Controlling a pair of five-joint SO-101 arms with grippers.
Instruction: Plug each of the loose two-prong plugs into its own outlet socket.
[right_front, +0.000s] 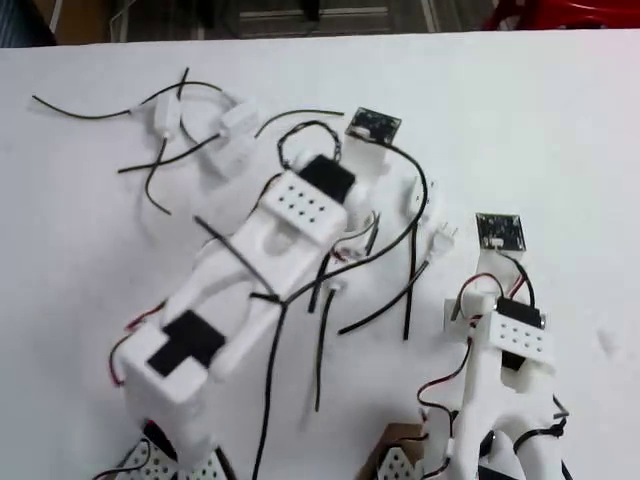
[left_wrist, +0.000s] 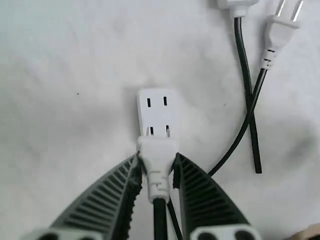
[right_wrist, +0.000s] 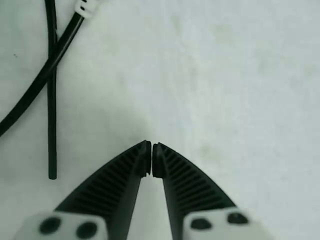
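the left pincer (left_wrist: 157, 169) grips a white plug (left_wrist: 156, 152) held above the near slots of the outlet socket (left_wrist: 157, 106) on the table (left_wrist: 60, 75); it still needs lining up before a straight push home. a second loose plug (left_wrist: 281, 31) waits nearby. the right pincer (right_wrist: 151, 157) is closed, empty

White arms (right_front: 250, 270) (dark ribbed grippers (right_wrist: 151, 159)).

Bright, even light casts soft shadows across the table (right_front: 560, 120).
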